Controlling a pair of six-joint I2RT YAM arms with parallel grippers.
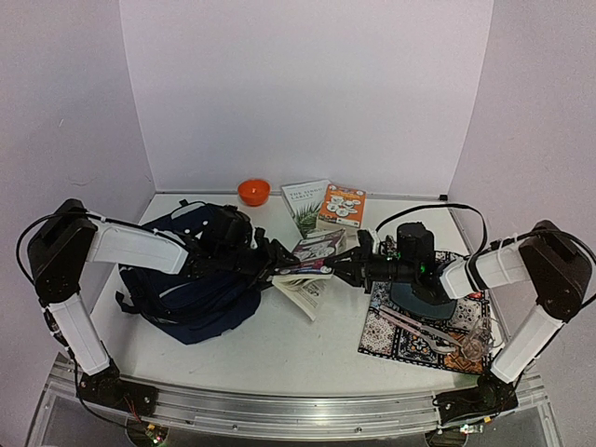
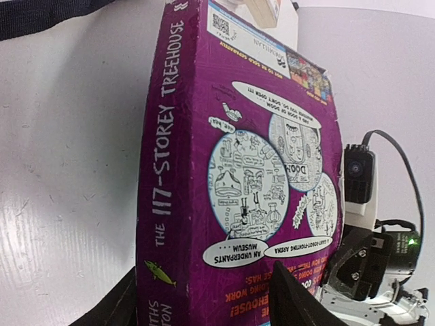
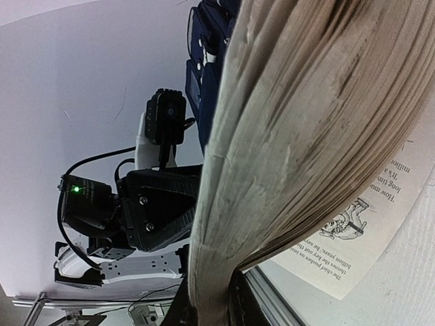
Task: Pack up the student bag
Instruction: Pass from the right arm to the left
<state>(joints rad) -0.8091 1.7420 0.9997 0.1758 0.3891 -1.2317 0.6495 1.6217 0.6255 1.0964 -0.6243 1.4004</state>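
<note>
Overhead, the navy backpack (image 1: 186,298) lies on the left part of the white table (image 1: 279,363), slumped under the left arm, which reaches across it toward the middle. The left fingers (image 1: 276,264) are just past the backpack's right edge, at the left end of a purple book (image 1: 315,250) that hangs open with pale pages drooping below it. The right fingers (image 1: 343,270) meet the same book from the other side, well apart from the backpack. An orange bowl (image 1: 253,192) and two more books (image 1: 326,205) sit near the back wall, and a patterned mat (image 1: 410,340) lies under the right arm.

From the left wrist, the purple book (image 2: 238,176) fills the frame, spine to the left and back cover facing the camera. The left fingers (image 2: 115,309) are apart, one on each side of its lower end; I cannot tell whether they press it. A dark blue piece of the backpack (image 2: 41,13) shows only in the top left corner, away from the fingers.

From the right wrist, the right fingers (image 3: 178,312) are clamped on a thick sheaf of the book's pages (image 3: 292,136). The backpack (image 3: 204,68) shows beyond the book, behind the left arm's wrist (image 3: 156,204).
</note>
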